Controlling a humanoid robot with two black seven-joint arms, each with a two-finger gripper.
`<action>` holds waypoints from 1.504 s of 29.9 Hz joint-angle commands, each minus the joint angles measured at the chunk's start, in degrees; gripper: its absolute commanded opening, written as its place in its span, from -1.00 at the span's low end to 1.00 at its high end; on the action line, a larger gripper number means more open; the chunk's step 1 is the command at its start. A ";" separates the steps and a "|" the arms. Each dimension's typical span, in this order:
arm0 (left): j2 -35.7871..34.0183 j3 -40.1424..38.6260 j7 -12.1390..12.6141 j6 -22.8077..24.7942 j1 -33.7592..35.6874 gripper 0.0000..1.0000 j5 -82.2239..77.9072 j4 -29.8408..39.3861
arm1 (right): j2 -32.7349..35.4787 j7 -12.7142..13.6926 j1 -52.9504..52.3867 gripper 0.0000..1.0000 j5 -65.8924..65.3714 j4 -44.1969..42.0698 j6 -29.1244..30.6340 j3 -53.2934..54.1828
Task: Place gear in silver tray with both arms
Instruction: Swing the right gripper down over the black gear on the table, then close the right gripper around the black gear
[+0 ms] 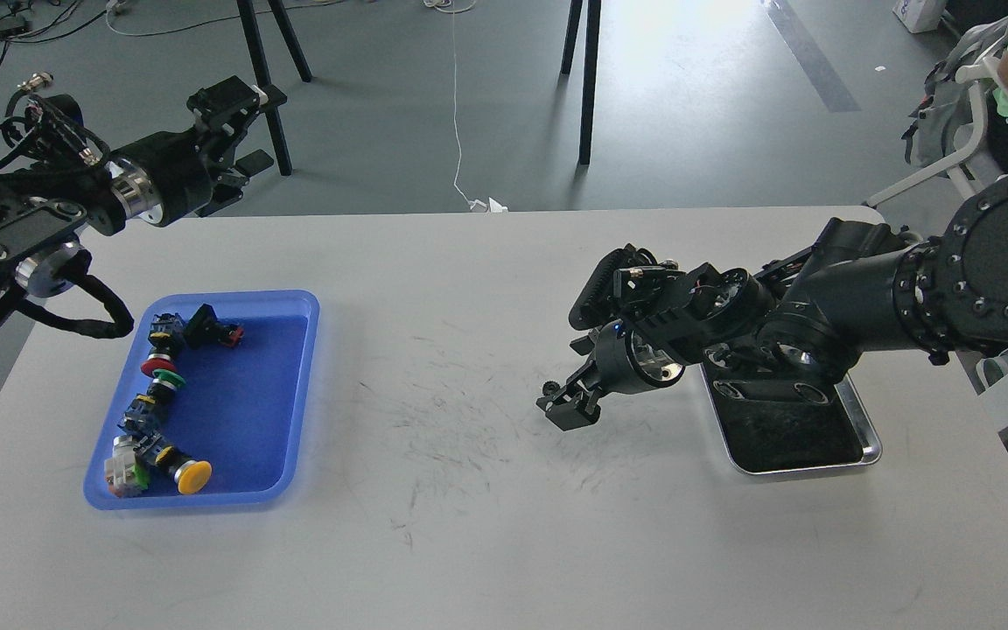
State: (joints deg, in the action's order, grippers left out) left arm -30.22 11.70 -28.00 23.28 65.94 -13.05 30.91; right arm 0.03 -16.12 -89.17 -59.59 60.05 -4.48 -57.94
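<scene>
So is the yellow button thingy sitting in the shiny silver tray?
No, the yellow button lies in the blue tray on the left, while the silver tray sits far off on the right.

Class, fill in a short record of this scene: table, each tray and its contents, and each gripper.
table: white, scuffed in the middle
blue tray: left side, holds a row of push-button parts
silver tray: right side, partly under right arm, visible part bare
left gripper: raised beyond the table's far left edge
right gripper: low over table, left of silver tray
</scene>
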 commanded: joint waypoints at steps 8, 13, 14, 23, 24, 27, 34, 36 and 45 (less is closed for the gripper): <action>-0.37 -0.09 0.00 0.01 -0.02 0.96 0.14 0.03 | -0.03 -0.05 2.59 0.76 0.53 -4.85 0.08 -0.33; -0.54 -0.09 0.00 0.01 -0.02 0.96 0.13 0.03 | -0.03 0.04 4.17 0.72 0.44 -5.38 -0.09 0.02; -0.63 -0.01 0.00 0.01 -0.02 0.96 0.05 0.03 | -0.03 -0.05 4.61 0.72 0.36 -5.55 -0.27 0.20; -0.98 -0.01 0.00 0.10 -0.02 0.96 0.13 0.03 | -0.03 -0.05 6.55 0.70 0.53 -7.05 -3.08 0.90; -0.98 -0.09 0.00 0.01 -0.02 0.96 0.22 0.03 | -0.03 -0.05 6.55 0.69 0.53 -7.05 -3.43 0.99; -0.98 -0.09 0.00 0.01 0.07 0.96 0.66 0.03 | -0.03 -0.05 6.81 0.69 0.62 -6.70 -4.31 2.74; -2.21 -0.09 0.00 0.01 -0.02 0.96 0.75 0.03 | -0.03 -0.14 8.57 0.65 0.27 -7.40 -5.01 3.10; -2.48 -0.09 0.00 0.10 -0.02 0.96 0.75 0.03 | -0.03 -0.31 8.75 0.65 0.18 -7.40 -5.01 3.10; -3.27 -1.41 0.00 0.10 0.07 0.96 0.75 0.20 | -0.03 -0.40 9.63 0.44 0.09 -8.02 -5.89 3.10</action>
State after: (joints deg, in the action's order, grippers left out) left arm -33.25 10.83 -28.00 23.36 65.99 -12.30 31.05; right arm 0.00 -16.53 -79.67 -59.49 52.04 -10.20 -54.83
